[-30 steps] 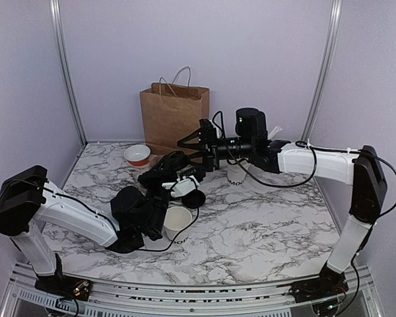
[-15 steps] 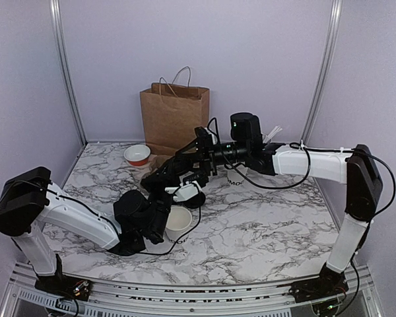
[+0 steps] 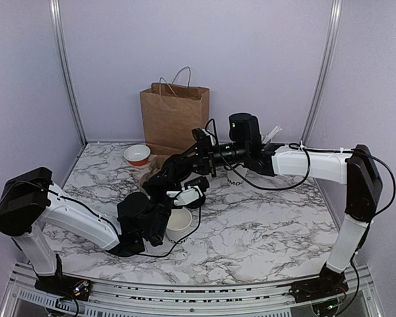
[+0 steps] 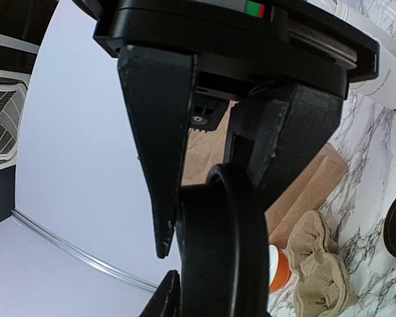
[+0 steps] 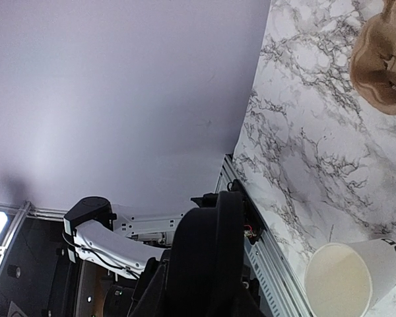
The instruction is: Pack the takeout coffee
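Right gripper (image 4: 208, 205) reaches in from the right side, above the middle of the marble table (image 3: 270, 224); seen from the left wrist, its two black fingers (image 4: 155, 145) sit against opposite faces of the black lid (image 4: 218, 257), clamped on it; the lid stands on edge in the air, where the two arms meet. Left gripper (image 4: 214, 300) comes up to the same lid from below; only a sliver of one finger shows at the bottom of its own view, so whether its jaws press the lid or stand clear of it cannot be told.

On the table just in front of the meeting grippers, close to the left wrist, stands the white cup (image 3: 179, 223); its mouth is open, and dark lettering runs near its base.

A brown paper bag (image 3: 175, 119) stands against the back wall; a red-and-white bowl (image 3: 137, 155) sits in front of the bag's left corner; a brown pulp carrier (image 3: 147, 175) lies between the bowl and the grippers; a second white cup (image 3: 234, 175) is mostly hidden behind the right arm.
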Motion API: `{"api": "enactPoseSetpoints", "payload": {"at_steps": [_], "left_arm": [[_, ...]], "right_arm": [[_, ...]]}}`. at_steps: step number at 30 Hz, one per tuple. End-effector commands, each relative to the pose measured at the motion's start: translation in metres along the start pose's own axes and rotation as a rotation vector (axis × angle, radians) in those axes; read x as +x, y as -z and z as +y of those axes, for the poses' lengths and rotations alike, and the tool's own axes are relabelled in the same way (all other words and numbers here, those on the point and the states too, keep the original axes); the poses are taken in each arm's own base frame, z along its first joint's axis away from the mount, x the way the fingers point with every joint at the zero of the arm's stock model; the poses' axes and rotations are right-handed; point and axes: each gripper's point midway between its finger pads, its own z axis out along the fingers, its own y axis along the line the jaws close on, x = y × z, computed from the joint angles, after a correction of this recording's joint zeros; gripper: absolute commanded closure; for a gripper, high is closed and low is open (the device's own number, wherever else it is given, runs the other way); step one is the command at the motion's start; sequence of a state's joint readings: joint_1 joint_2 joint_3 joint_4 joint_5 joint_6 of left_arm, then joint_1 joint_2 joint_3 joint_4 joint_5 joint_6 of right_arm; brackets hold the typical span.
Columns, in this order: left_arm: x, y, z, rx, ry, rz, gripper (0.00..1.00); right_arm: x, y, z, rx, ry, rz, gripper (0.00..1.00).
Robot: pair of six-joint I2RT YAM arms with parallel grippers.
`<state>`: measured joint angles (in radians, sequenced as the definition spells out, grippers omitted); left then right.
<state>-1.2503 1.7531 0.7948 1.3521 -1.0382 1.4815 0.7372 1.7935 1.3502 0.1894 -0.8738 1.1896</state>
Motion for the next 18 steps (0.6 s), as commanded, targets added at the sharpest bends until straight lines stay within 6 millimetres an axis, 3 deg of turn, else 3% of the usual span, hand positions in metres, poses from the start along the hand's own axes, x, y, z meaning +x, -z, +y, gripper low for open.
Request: {"api": "enactPoseSetpoints", "payload": {"at_steps": [1, 12, 18], "left_arm": [[0.000, 0.002, 0.011, -0.013, 0.080, 0.002, 0.69], [0.012, 0.009, 0.022, 0.040, 0.154, 0.036, 0.28], [0.020, 0.016, 0.015, 0.099, 0.155, 0.065, 0.08]], "right_arm": [[-0.005, -0.002, 0.005, -0.010, 0.035, -0.026, 0.85], [-0.018, 0.006, 0.000, -0.015, 0.068, -0.136, 0.89], [-0.030, 0.021, 0.004, -0.042, 0.089, -0.200, 0.89]]}}
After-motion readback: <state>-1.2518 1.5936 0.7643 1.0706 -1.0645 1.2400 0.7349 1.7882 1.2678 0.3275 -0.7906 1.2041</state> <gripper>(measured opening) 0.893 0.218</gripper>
